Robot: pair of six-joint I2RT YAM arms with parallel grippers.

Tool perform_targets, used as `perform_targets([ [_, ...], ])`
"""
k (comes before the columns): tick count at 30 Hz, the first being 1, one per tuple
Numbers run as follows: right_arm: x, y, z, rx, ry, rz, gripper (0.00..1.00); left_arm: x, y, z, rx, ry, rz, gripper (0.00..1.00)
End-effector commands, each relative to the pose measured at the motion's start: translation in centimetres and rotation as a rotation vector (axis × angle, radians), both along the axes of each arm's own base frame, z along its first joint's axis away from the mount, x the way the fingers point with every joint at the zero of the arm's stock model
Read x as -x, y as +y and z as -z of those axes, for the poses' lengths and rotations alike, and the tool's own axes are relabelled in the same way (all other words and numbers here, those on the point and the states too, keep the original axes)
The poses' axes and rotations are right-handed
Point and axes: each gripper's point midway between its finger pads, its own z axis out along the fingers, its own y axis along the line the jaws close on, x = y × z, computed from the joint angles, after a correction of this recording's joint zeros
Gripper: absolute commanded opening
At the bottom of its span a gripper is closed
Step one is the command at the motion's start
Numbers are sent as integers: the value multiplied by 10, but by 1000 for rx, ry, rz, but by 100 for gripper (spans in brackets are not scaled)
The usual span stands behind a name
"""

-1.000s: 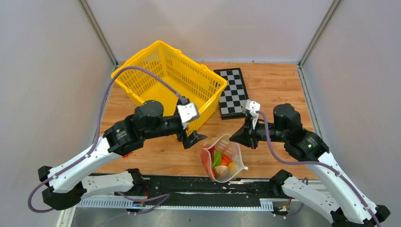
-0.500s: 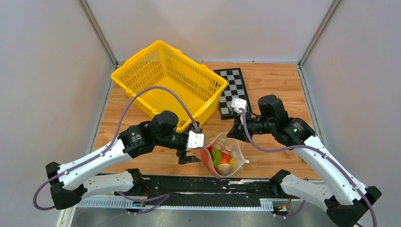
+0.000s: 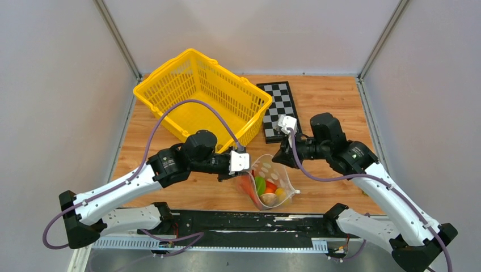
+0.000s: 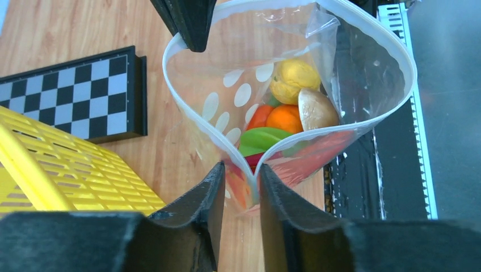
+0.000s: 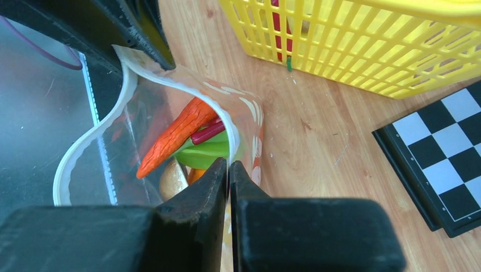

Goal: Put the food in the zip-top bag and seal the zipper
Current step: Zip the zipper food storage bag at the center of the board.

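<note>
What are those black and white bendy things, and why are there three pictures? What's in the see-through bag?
Those are two robot arms bolted to a wooden table. The wide picture comes from a camera above them; the other two come from a small camera on each wrist. On the table sit a yellow plastic mesh basket and a black-and-white chessboard. Nearer the arms is a clear zip-top bag with white dots, holding toy food: an orange carrot, a green pepper, a yellow lemon. The right gripper pinches one edge of the bag's mouth. The left gripper has its jaws on either side of the opposite edge, with a gap showing.
</note>
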Motion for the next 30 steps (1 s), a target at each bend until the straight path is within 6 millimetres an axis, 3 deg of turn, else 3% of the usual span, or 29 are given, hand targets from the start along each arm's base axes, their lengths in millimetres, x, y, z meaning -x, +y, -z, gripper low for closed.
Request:
perform_targets([
  [1,-6,2,-25,-74,-61,45,12,-8,-9,-30,92,-36,-35,27],
  [5,-12,-11,-31,-91,-78,174,48,-21,-6,-23,69,-32,-120,3],
  [10,-15,-46,-56,-204,-223,373,72,-35,10,-10,71,-17,-270,0],
  [14,5,-54,-65,-308,-311,339,77,-41,27,-7,104,-11,-357,0],
  [18,14,-53,-54,-333,-309,312,76,-57,41,-7,150,8,-450,0],
  [22,50,-33,-34,-351,-294,54,77,-67,46,-4,152,14,-500,0],
  [30,56,-48,-25,-365,-377,82,77,-75,58,-2,140,2,-555,0],
])
